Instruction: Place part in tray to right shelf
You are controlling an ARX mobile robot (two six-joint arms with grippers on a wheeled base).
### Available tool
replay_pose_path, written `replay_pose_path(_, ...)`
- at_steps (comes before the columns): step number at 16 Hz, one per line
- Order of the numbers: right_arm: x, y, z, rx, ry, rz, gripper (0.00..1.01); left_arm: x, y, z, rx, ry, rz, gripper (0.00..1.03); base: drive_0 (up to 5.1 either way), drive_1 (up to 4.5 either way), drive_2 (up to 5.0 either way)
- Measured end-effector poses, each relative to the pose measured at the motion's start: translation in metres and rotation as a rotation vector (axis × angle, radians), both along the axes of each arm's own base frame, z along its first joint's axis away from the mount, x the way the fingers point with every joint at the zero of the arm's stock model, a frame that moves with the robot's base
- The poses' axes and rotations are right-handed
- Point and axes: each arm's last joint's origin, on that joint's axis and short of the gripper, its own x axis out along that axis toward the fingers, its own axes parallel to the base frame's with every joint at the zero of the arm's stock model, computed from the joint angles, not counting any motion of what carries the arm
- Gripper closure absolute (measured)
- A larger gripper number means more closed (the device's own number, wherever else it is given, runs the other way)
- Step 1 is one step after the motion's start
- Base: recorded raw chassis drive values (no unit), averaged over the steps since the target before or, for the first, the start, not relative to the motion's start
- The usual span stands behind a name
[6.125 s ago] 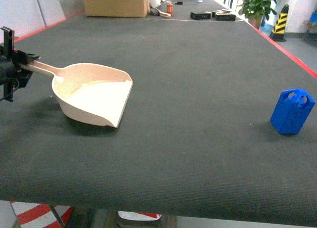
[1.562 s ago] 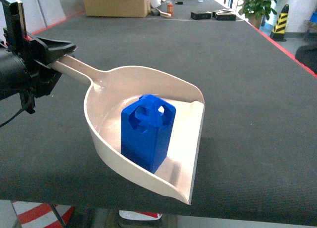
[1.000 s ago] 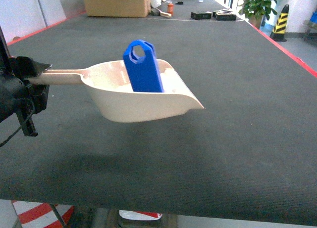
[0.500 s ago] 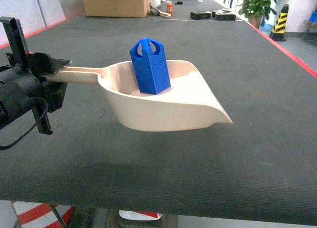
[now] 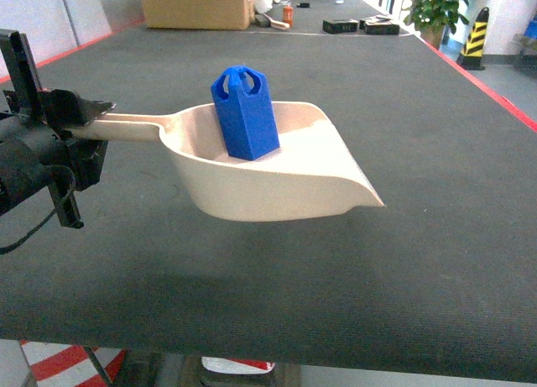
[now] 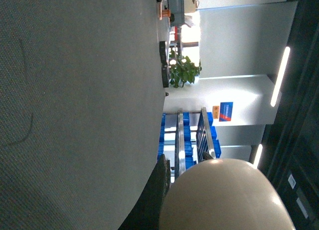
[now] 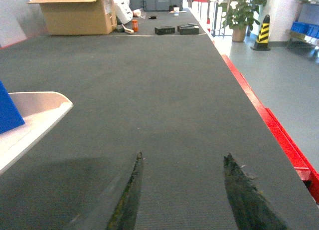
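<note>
One part [image 5: 244,112] stands upright in the tray [image 5: 277,185], held above the table [image 5: 403,135] near its left edge. Left gripper [image 5: 84,118] clamps the tray's handle; right gripper [image 7: 182,190] spread, holding nothing.

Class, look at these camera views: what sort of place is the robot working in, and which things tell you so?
Probably a warehouse or factory floor: steel racks of blue crates, a striped safety bollard, and a cardboard box on the long work table.

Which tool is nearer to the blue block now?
The left tool: it grips the scoop handle, with the blue block standing in the scoop. The right tool is open above the table, farther off.
</note>
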Motion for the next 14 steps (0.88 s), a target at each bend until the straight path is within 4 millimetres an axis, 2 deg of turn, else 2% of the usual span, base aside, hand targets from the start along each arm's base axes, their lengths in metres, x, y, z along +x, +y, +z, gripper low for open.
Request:
replay_pose_path(2, -0.0076, -0.0029, -0.0030, -0.019, 0.000, 0.007, 0.70, -0.0001, -0.0006, 0.0000, 0.000, 0.000, -0.005, 0.89, 0.0, 0.00, 0.0)
replay_pose_path(5, -0.0096, -0.0033, -0.0038, -0.025, -0.005, 0.009, 0.37, -0.0001, -0.0008, 0.0000, 0.000, 0.000, -0.003, 0.89, 0.0, 0.00, 0.0)
replay_pose_path(8, -0.0097, -0.0030, -0.0037, -0.025, -0.006, 0.014, 0.08, 0.0001, 0.0014, -0.0004, 0.002, 0.003, 0.008, 0.89, 5.0, -2.73, -2.0)
replay_pose_path(9, -0.0097, -0.0030, -0.0034, -0.024, -0.009, 0.014, 0.01, 0.0001, 0.0016, 0.0000, 0.001, 0.000, 0.009, 0.89, 5.0, -2.41, -2.4)
replay_pose_path(14, -0.0096, -0.0030, -0.0036, -0.025, -0.007, 0.014, 0.03, 0.0000, 0.0006, 0.0002, 0.000, -0.001, 0.002, 0.89, 4.9, -2.55, -2.5)
